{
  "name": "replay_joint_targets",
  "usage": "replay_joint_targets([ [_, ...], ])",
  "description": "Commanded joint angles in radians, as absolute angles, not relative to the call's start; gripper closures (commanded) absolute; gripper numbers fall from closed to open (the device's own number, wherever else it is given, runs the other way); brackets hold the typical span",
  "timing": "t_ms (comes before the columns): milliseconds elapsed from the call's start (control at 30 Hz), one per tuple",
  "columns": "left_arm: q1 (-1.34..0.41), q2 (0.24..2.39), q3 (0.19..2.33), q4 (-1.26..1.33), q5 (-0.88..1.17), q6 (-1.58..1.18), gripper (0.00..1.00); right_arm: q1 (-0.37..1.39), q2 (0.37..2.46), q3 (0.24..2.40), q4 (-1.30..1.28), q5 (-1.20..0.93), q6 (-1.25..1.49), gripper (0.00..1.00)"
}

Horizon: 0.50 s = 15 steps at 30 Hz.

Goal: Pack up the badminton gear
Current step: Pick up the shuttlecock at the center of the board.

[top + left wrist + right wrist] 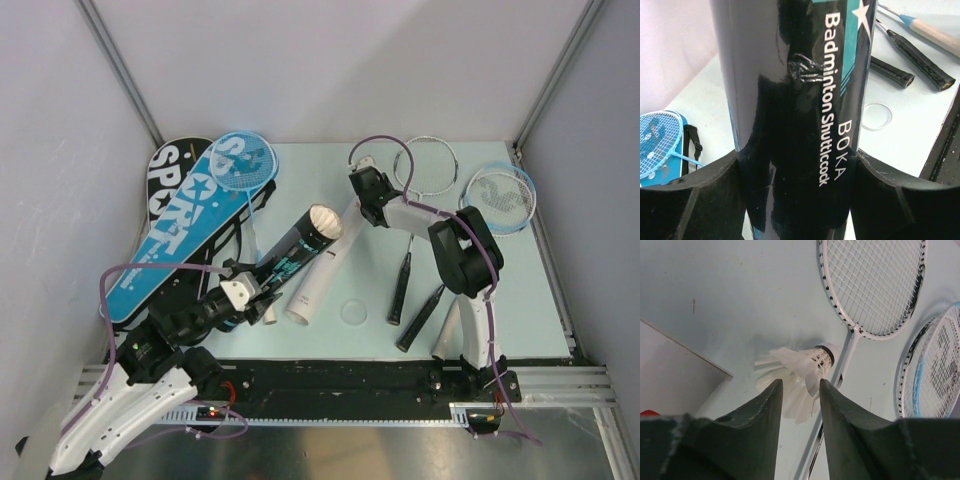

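My left gripper (252,293) is shut on the black teal-printed tube (790,100), holding it tilted off the table with its open end (322,228) pointing up and away. Beside it the white tube (322,272) lies on the table. At the back, my right gripper (800,382) is open. Its fingers stand on either side of the feather skirt of a white shuttlecock (802,362) lying against the silver racket's shaft. The silver racket (425,165) and a blue racket (500,198) lie at the back right. A second blue racket (243,160) rests on the blue cover (180,235) and black cover (168,165).
Black racket handles (402,285) lie near the right arm's base. A clear round lid (354,311) sits on the table to the right of the white tube. Walls close in the left, back and right sides.
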<state>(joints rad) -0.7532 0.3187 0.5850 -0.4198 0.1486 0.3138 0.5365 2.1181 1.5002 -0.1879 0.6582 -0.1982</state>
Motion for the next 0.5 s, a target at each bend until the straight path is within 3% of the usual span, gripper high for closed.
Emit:
replay_joint_targets([
  [0,-0.752,0.313,0.594,-0.331,0.137,0.307,0.59,0.526,2.093,1.522,-0.190,0.680,-0.215,0.64],
  [267,-0.752,0.315,0.588,-0.333,0.122,0.308,0.60,0.533,2.056,1.522,-0.171,0.723,-0.264,0.97],
  [467,-0.753,0.322,0.586,-0.332,0.117,0.310,0.60,0.533,1.964,1.502,-0.177,0.740,-0.282,1.00],
])
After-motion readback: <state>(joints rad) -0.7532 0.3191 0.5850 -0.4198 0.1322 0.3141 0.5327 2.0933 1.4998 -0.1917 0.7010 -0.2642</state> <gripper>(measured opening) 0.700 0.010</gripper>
